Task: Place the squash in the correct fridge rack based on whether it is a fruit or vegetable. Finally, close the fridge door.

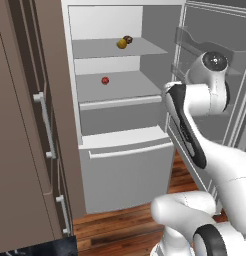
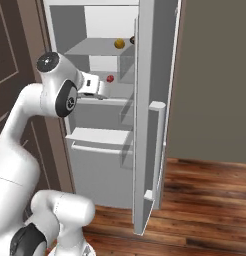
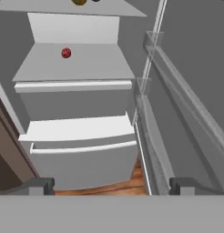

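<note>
The fridge door (image 2: 147, 115) stands wide open at the right. Inside, the fridge rack (image 1: 115, 48) carries the squash (image 1: 122, 44), touching a dark brown ball (image 1: 128, 38) just behind it. The lower shelf (image 1: 115, 86) holds a small red ball (image 1: 105, 80). The gripper (image 3: 111, 185) hangs before the fridge, its fingers (image 3: 41, 184) spread wide, released and empty.

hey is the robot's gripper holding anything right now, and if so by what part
Nothing is held. The gripper is open with empty space between its fingertips, out in front of the fridge. The squash sits on the upper fridge rack beside a dark brown ball.
</note>
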{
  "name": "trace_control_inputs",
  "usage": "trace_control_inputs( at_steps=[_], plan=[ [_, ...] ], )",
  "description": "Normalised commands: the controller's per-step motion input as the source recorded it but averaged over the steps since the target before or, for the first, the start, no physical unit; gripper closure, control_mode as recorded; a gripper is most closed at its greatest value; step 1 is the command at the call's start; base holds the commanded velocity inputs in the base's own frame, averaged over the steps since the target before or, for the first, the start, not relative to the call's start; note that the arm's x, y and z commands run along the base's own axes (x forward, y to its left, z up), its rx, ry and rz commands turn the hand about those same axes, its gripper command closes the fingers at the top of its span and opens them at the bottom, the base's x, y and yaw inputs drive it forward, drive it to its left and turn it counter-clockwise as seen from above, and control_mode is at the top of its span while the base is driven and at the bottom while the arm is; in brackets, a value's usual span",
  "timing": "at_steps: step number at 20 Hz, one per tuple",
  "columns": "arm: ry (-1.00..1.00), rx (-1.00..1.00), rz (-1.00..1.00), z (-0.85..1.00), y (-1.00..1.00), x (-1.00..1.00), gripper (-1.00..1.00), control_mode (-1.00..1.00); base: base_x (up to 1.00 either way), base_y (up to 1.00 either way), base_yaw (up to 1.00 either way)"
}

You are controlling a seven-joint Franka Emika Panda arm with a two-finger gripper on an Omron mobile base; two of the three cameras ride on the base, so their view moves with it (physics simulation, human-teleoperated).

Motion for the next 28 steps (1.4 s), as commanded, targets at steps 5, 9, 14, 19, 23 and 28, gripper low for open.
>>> trace_control_inputs(
  at_steps=[5,9,14,19,23,28],
  plan=[
    [-0.01,0.0,-0.17,-0.02,-0.57,-0.8,-1.0,-1.0,0.0,0.0,0.0],
    [0.0,0.0,-0.2,0.0,-0.68,-0.66,-1.0,-1.0,0.0,0.0,0.0],
    [-0.01,0.01,-0.13,-0.03,-0.84,-0.75,-1.0,-1.0,0.0,0.0,0.0],
    [-0.04,0.06,-0.2,-0.05,-0.84,-0.94,-1.0,-1.0,0.0,0.0,0.0],
    [-0.01,0.17,-0.23,0.0,-0.98,-0.64,-1.0,-1.0,0.0,0.0,0.0],
    [-0.03,0.32,-0.01,0.0,-0.99,-0.1,-1.0,-1.0,0.0,0.0,0.0]
  ],
)
